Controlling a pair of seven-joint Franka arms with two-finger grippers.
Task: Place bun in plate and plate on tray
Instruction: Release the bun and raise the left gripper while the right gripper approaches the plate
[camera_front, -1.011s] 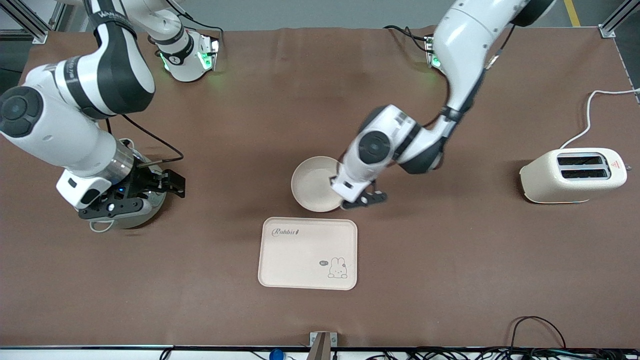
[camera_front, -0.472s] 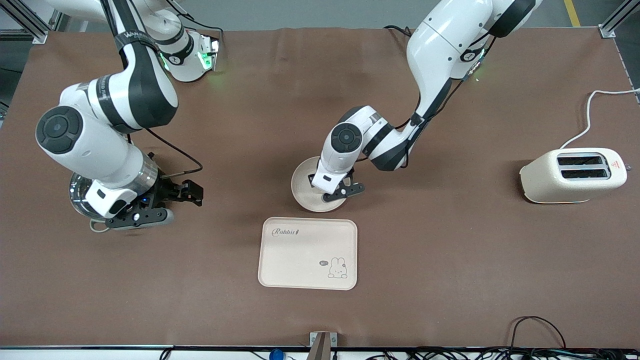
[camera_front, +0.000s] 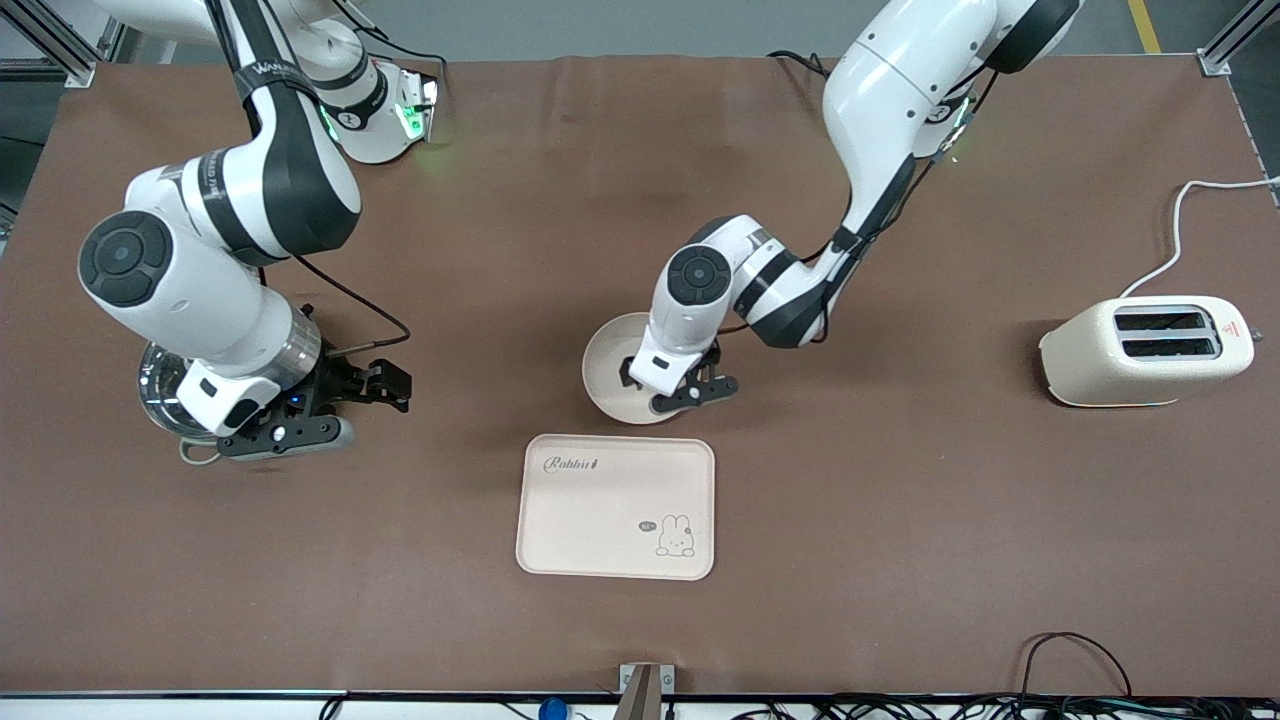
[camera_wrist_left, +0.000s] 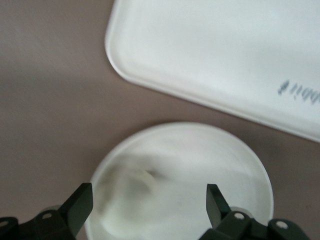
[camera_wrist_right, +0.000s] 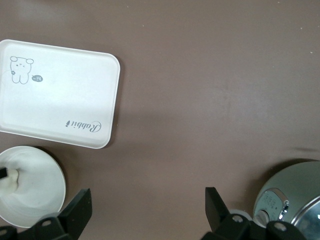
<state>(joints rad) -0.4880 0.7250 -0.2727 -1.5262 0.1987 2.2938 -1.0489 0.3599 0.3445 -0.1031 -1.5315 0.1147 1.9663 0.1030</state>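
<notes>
While your left gripper (camera_front: 690, 385) hangs low over the plate (camera_front: 610, 365), its fingers (camera_wrist_left: 80, 202) spread wide and holding nothing, you should check the plate's contents before you do anything else. The left wrist view shows only a blurred pale smear on the dish, and the right wrist view shows a small pale lump (camera_wrist_right: 11, 181) near the plate's edge that may be the bun; I cannot tell for certain. The plate sits on the table just beside the tray (camera_front: 615, 507), farther from the front camera and not on it. Your right gripper (camera_front: 335, 400) waits over bare table beside a lidded pot (camera_front: 160, 385) toward the right arm's end, fingers (camera_wrist_right: 80, 210) also spread and empty. What could go wrong from here: if you close on the plate's thin raised rim off-centre, the shallow dish may tip or skid, and a loose bun would likely roll off. Lifting it too low over the tray's edge could catch the rim and jolt the load. Descending further with the fingers straddling the lump could press it flat. Counting: one plate, one tray, at most one bun, one lidded pot, one toaster (camera_front: 1148, 350) well apart toward the left arm's end, two arms.
</notes>
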